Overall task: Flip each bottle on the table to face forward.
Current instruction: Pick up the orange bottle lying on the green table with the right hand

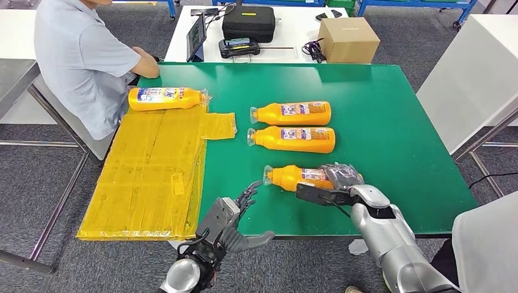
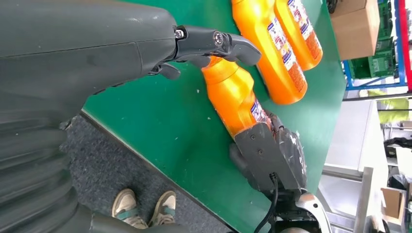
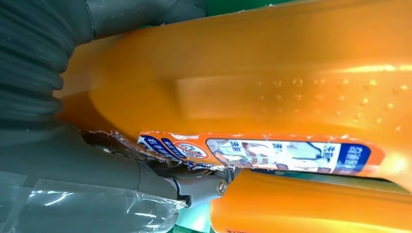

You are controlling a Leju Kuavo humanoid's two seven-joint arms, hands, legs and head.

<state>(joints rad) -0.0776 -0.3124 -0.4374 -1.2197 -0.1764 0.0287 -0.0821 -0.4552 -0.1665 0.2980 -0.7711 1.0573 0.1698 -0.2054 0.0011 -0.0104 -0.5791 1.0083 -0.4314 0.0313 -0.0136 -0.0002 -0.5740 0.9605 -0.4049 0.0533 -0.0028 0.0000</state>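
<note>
Bottles, four of them, orange and labelled, are lying on their sides on a green table (image 1: 397,122). The nearest bottle (image 1: 293,177), close to the table's front edge, is being gripped around its base by the right hand (image 1: 339,180), fingers wrapped over it. Two more bottles (image 1: 292,113) (image 1: 292,139) are lying side by side just beyond. A fourth bottle (image 1: 165,98) is resting at the far end of a yellow plastic sheet (image 1: 153,177). The left hand (image 1: 235,217) is being held empty beside the nearest bottle's cap, fingers spread. A seated person (image 1: 79,55) is positioned at the table's far left.
</note>
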